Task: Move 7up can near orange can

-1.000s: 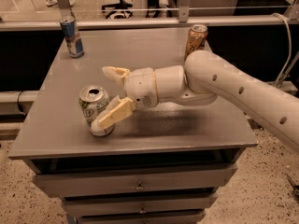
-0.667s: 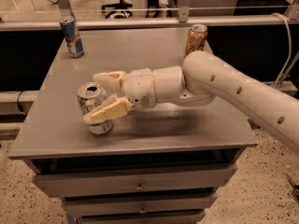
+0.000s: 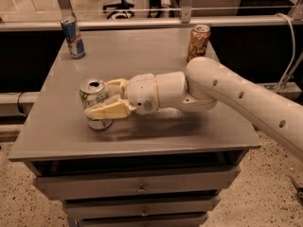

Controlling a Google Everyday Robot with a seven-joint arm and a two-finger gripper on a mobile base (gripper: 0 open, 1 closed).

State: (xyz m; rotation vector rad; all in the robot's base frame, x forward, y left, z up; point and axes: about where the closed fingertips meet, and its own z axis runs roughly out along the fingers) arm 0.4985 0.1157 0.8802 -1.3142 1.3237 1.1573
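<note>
Hand (image 3: 99,100) reaches in from the right at the end of the white arm (image 3: 236,92), low over the left part of the grey surface (image 3: 142,56). Its two pale fingers (image 3: 108,111) pinch the 7up can (image 3: 93,94): one lies across the can's near side and the other presses against its far right side. The 7up can stands upright between them on the surface, in the left near area, with its silver top and opening showing. The orange can (image 3: 198,42) stands upright at the far right edge, well apart from the 7up can and just beyond the arm. A slim blue-and-silver can (image 3: 73,37) stands at the far left corner. Drawers (image 3: 137,188) sit below the surface.
</note>
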